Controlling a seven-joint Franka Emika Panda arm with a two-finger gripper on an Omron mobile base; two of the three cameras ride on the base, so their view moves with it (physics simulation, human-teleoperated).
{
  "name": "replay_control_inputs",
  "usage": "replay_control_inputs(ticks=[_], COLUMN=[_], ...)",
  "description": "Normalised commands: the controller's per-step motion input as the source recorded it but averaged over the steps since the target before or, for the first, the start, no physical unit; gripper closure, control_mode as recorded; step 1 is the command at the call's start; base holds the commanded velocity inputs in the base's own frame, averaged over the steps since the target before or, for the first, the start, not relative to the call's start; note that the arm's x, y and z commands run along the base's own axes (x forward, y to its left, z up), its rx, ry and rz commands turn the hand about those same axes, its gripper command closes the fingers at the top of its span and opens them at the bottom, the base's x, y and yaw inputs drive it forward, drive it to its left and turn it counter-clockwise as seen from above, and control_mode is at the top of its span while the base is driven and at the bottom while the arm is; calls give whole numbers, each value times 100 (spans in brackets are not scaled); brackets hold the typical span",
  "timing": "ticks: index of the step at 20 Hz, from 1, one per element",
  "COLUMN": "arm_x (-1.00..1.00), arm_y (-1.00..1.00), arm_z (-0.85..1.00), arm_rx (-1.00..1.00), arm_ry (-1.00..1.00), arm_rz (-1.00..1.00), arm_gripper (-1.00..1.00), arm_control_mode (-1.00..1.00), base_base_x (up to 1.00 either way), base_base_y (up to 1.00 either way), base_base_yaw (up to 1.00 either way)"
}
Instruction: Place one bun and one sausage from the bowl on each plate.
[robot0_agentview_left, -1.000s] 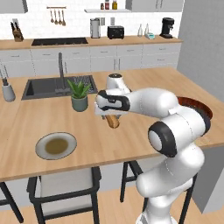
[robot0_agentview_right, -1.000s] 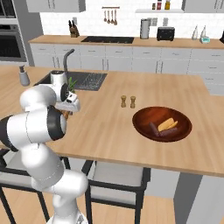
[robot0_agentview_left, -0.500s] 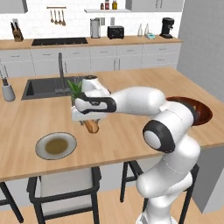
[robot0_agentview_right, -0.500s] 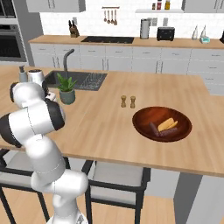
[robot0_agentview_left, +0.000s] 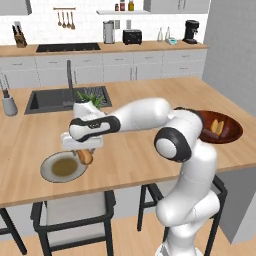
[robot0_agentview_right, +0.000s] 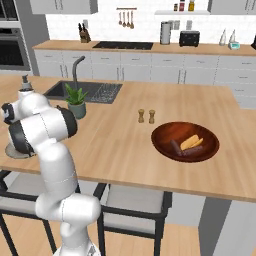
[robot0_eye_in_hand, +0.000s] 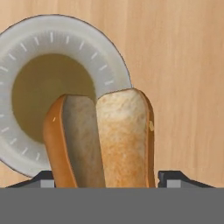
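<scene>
Bun clamped between the gripper jaws, hanging just above the grey plate's near rim. Wooden bowl well apart from plate, holding more bun and sausage.

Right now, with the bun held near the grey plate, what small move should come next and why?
Probably shift the bun a little further over the grey plate before lowering it. In the hand view the bun, gripped between the fingers, hangs over the plate's rim, partly above bare counter. In the left base view it sits at the plate's right edge, so releasing here might drop it half off.
</scene>
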Motion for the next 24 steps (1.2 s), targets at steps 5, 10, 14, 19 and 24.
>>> replay_control_inputs(ticks=[5,10,14,19,24], arm_x=[25,13,18,12,0], arm_y=[12,22,17,7,0], arm_z=[-25,-45,-26,-16,0], arm_rx=[0,0,0,0,0], arm_ry=[0,0,0,0,0], arm_rz=[0,0,0,0,0], arm_gripper=[100,100,100,-100,-100], arm_control_mode=[-100,-100,-100,-100,-100], base_base_x=[0,0,0,0,0], base_base_y=[0,0,0,0,0], base_base_yaw=[0,0,0,0,0])
